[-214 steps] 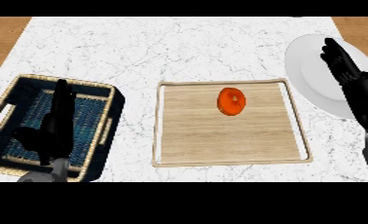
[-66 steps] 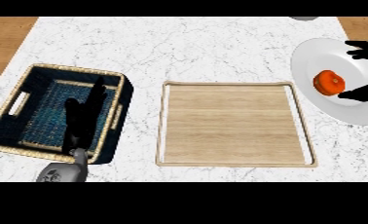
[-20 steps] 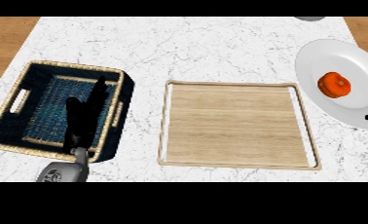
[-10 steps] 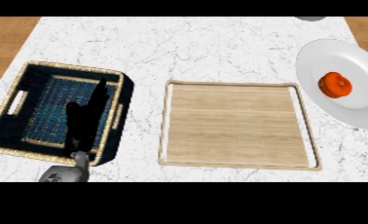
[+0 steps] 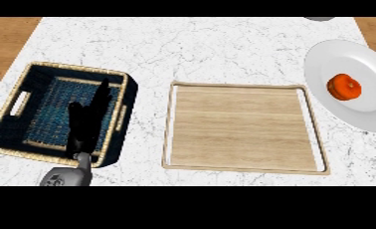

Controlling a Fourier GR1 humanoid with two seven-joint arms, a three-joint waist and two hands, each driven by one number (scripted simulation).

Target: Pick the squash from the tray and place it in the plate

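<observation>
The orange squash [image 5: 343, 86] lies on the white plate [image 5: 330, 63] at the right edge of the head view. The wooden tray [image 5: 242, 127] sits in the middle of the marble counter with nothing on it. My left hand [image 5: 86, 123] rests at the lower left, fingers straight and pointing up, over the dark basket. My right hand does not show in the view.
A dark blue wicker basket [image 5: 29, 148] with light rim and handles stands at the left. A small grey object [image 5: 320, 18] peeks in at the top right. Bare wooden surface shows beyond the counter's corners.
The squash went from the tray to the plate, and the right hand has left the view. In the last second the scene only shifts slightly rightward.
</observation>
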